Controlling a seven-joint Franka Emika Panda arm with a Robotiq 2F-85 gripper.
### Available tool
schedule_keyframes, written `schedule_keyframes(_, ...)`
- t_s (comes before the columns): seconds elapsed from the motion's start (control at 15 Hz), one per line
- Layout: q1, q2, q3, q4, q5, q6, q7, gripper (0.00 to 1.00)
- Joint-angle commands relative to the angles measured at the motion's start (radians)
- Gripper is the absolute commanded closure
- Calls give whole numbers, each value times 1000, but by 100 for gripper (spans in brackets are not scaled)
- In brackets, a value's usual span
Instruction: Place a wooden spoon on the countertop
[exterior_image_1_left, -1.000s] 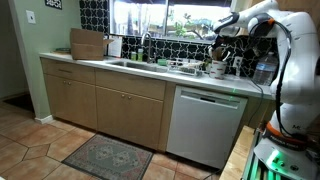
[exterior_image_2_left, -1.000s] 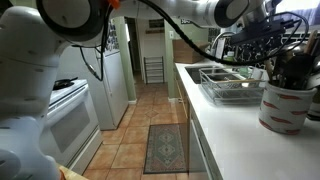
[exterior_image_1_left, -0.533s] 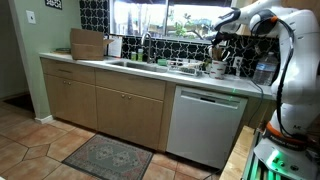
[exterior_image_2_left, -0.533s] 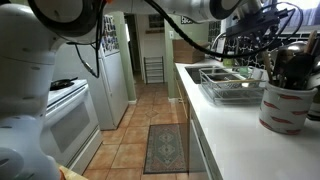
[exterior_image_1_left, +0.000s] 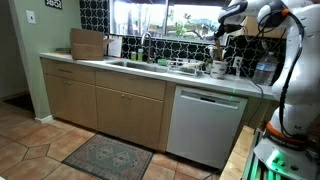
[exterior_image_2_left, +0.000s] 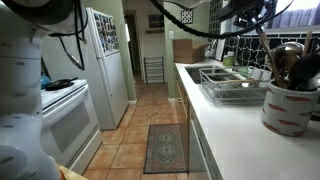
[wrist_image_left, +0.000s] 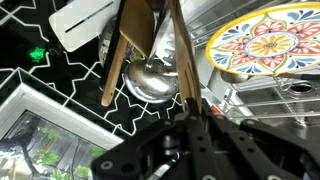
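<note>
Two dark fingers look closed on the handle of the slim brown wooden spoon, so your gripper appears to have it. Just beyond them crowd one other broad wooden paddle, one shiny steel ladle and one white plastic spatula. Pull sideways and you could snag these or tip the one white patterned crock. One colourful painted plate sits off to the side. Well below lies the pale whitish countertop; a loose pinch could drop the spoon early.
</note>
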Motion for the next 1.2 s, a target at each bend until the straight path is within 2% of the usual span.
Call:
schedule_keyframes(0.0,31,-106,-16,-109,-79,12,17,99)
schedule_keyframes(0.33,47,-198,-13,-186,-191,9,52,99)
schedule_keyframes(0.73,67,-312,-1,-338,-479,-34,205,99)
schedule_keyframes(0.87,98,-338,-19,-387,-568,-53,252,99)
schedule_keyframes(1.13,122,-367,-5,-489,-681,-76,319,99)
